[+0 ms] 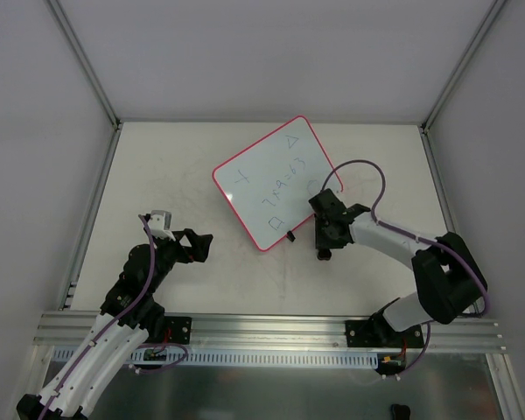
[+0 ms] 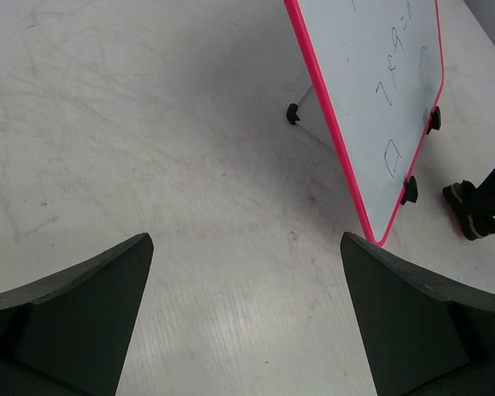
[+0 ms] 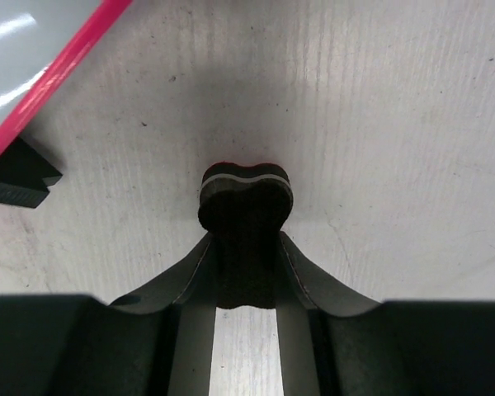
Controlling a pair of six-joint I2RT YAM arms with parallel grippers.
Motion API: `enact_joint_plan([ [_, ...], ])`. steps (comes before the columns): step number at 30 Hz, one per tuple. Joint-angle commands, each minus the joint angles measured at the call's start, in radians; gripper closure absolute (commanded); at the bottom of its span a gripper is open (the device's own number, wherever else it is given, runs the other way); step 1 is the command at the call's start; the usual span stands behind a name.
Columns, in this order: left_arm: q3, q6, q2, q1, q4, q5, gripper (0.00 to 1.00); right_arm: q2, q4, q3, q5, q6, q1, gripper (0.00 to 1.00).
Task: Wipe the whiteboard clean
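Observation:
The whiteboard (image 1: 276,179) has a pink-red frame and stands tilted at the table's middle, with blue pen marks: a cross, a triangle, a square and some digits. It also shows in the left wrist view (image 2: 379,91), and part of its edge shows in the right wrist view (image 3: 33,58). My right gripper (image 1: 324,241) is just off the board's near right edge, shut on a small black eraser (image 3: 246,198) held against the table (image 1: 157,175). The eraser also shows in the left wrist view (image 2: 470,216). My left gripper (image 1: 201,245) is open and empty left of the board, over bare table (image 2: 246,241).
Two black clips (image 2: 409,191) sit on the board's near edge, and one shows in the right wrist view (image 3: 16,177). A black foot (image 2: 293,114) of the board's prop rests on the table. Enclosure walls stand round the table, and an aluminium rail (image 1: 271,331) runs along the front.

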Motion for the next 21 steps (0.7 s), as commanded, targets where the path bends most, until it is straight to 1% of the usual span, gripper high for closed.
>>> enact_joint_plan([
  [1, 0.035, 0.007, 0.007, -0.008, 0.027, 0.024, 0.01, -0.116, -0.024, 0.04, -0.009, -0.039, -0.001, 0.76],
  [3, 0.034, -0.008, 0.004, -0.008, 0.035, 0.03, 0.01, -0.145, -0.057, 0.066, -0.004, -0.077, -0.001, 0.8],
  [4, 0.034, -0.014, 0.003, -0.008, 0.035, 0.032, 0.01, -0.159, -0.058, 0.089, -0.024, -0.097, -0.002, 0.85],
  [6, 0.032, -0.016, -0.002, -0.008, 0.049, 0.046, 0.01, -0.188, -0.069, 0.112, -0.034, -0.137, -0.001, 0.89],
  [8, 0.025, -0.022, -0.004, -0.008, 0.054, 0.063, 0.01, -0.211, -0.069, 0.137, -0.05, -0.166, -0.001, 0.89],
  [9, 0.017, -0.03, -0.001, -0.008, 0.105, 0.07, 0.01, -0.217, -0.064, 0.146, -0.05, -0.195, -0.001, 0.92],
  [10, 0.014, -0.031, 0.009, -0.009, 0.124, 0.075, 0.01, -0.22, -0.058, 0.152, -0.046, -0.208, 0.001, 0.99],
  [11, 0.012, -0.034, 0.016, -0.008, 0.144, 0.11, 0.01, -0.223, -0.054, 0.167, -0.047, -0.218, -0.001, 1.0],
  [13, 0.017, -0.04, 0.064, -0.008, 0.205, 0.118, 0.01, -0.213, -0.044, 0.191, -0.055, -0.254, 0.001, 1.0],
  [15, 0.025, -0.053, 0.123, -0.009, 0.25, 0.138, 0.04, -0.199, -0.037, 0.227, -0.064, -0.257, 0.002, 1.0],
  [16, 0.023, -0.057, 0.147, -0.008, 0.311, 0.15, 0.04, -0.185, -0.022, 0.238, -0.089, -0.287, 0.002, 1.0],
  [19, 0.009, -0.1, 0.24, -0.006, 0.421, 0.2, 0.02, -0.162, 0.032, 0.276, -0.144, -0.33, 0.011, 1.0],
  [21, 0.003, -0.119, 0.312, -0.006, 0.532, 0.214, 0.05, -0.15, 0.06, 0.302, -0.15, -0.364, 0.03, 1.0],
])
